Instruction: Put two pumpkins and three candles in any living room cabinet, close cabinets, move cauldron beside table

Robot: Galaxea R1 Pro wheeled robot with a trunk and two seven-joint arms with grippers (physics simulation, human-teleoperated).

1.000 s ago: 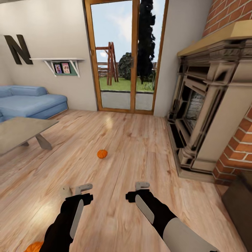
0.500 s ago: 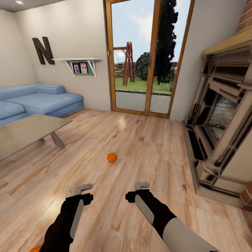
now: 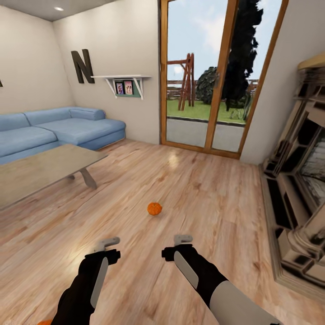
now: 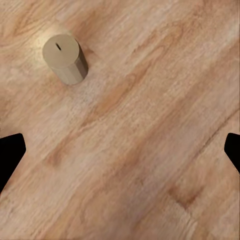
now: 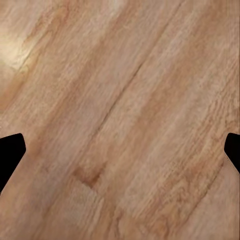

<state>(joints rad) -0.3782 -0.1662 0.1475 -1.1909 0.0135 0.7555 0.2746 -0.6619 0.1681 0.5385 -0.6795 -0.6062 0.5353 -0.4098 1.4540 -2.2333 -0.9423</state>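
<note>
both jaws spread, empty; two pumpkins (image 3: 154,208), one candle (image 4: 65,58).

Bright, even daylight render, light coming through the glass door (image 3: 220,76); one ceiling spot (image 3: 58,8) lit at top left. Pale sheen on the wooden floor (image 3: 189,194) just inside the door, another glare patch near the candle (image 4: 65,58) in the left wrist view. Shadows soft and faint. Coffee table (image 3: 43,169) glass dully reflective. Strong wide-angle stretch at head view edges, fireplace (image 3: 300,194) skewed. Wrist views slightly soft, fingers (image 4: 10,155) pure black.
</note>
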